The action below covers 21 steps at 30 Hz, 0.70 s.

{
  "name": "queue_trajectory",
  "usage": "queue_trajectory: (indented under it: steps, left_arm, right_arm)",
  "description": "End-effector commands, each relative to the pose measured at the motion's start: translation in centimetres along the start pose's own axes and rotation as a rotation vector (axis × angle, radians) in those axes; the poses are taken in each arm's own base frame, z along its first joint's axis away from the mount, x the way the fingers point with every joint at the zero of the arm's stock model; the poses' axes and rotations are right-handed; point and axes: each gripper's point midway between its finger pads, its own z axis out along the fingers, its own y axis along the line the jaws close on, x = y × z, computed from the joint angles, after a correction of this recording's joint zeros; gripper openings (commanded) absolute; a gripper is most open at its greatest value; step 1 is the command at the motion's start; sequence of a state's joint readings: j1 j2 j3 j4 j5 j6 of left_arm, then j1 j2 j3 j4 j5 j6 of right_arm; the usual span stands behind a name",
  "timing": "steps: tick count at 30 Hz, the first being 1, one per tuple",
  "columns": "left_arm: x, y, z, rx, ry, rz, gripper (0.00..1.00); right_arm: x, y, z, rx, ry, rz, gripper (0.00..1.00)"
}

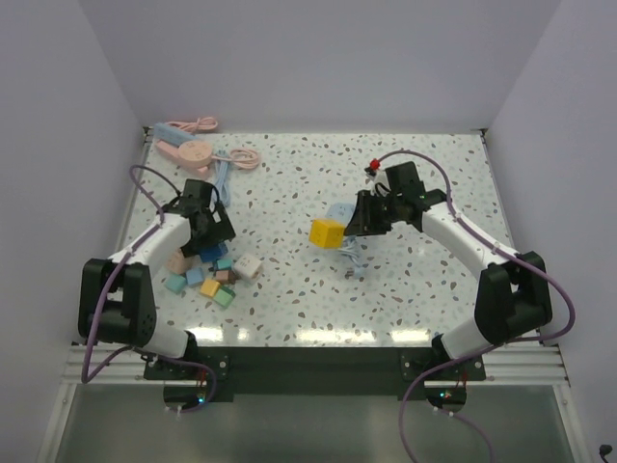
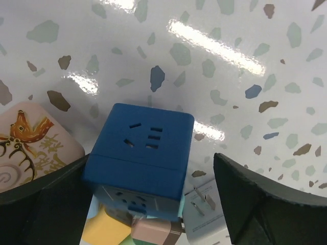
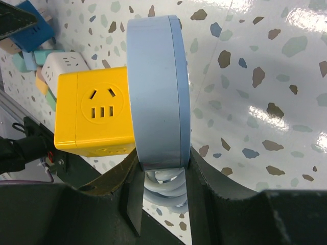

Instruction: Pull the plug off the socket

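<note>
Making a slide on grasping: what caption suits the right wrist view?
Right gripper clamps the rim of a pale blue disc-shaped power strip that sits flush against a yellow cube socket.

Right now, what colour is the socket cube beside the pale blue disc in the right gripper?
The socket cube is yellow, clearest in the right wrist view.

A white terrazzo-patterned tabletop (image 1: 318,289), flecked with grey, brown and blue chips, fills the middle of the top view. Plain pale walls enclose it at the back (image 1: 318,58), left (image 1: 58,145) and right (image 1: 569,125). Overhead light leaves bright glossy streaks (image 1: 318,336) along its lower edge.
</note>
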<state>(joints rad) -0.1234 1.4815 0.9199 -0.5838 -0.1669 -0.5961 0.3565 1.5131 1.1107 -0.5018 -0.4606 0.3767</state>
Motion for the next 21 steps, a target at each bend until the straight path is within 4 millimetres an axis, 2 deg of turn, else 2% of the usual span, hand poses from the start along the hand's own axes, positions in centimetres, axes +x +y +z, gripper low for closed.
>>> queue_trajectory:
  steps: [1, 4, 7, 8, 10, 12, 13, 14, 17, 21]
  left_arm:
    - [-2.2, -1.5, -2.4, 0.086, -0.079, 0.000, 1.00]
    - [-2.3, -3.1, -3.8, 0.165, -0.086, 0.052, 1.00]
    - [-1.7, -8.2, -6.3, 0.382, -0.107, 0.194, 1.00]
    - [-1.1, -11.5, -7.8, 0.499, -0.135, 0.286, 1.00]
    - [0.0, -15.0, -9.6, 0.625, -0.146, 0.390, 1.00]
    - [2.7, -18.2, -11.2, 0.767, -0.091, 0.464, 1.00]
    - [2.8, -19.8, -12.1, 0.841, -0.105, 0.481, 1.00]
    - [4.0, -21.1, -13.1, 0.898, -0.090, 0.512, 1.00]
    - [5.7, -23.7, -14.7, 0.968, -0.087, 0.570, 1.00]
    - [6.6, -25.3, -14.9, 0.996, -0.076, 0.603, 1.00]
  right_arm:
    - [-2.3, 3.2, -1.6, -0.092, -0.069, -0.073, 0.00]
    - [-2.1, 3.0, -1.4, -0.084, -0.059, -0.066, 0.00]
    - [-2.1, 3.0, -1.0, -0.085, -0.050, -0.055, 0.00]
    - [-2.1, 3.1, -1.0, -0.091, -0.047, -0.054, 0.00]
    - [-2.2, 3.1, -0.9, -0.085, -0.042, -0.047, 0.00]
    - [-2.5, 3.1, -0.9, -0.081, -0.049, -0.047, 0.00]
    - [-2.5, 3.1, -0.9, -0.079, -0.046, -0.044, 0.00]
    - [-2.5, 3.2, -0.8, -0.080, -0.044, -0.043, 0.00]
    - [-2.3, 3.1, -0.8, -0.077, -0.034, -0.039, 0.00]
    - [-2.1, 3.1, -0.7, -0.078, -0.031, -0.039, 0.00]
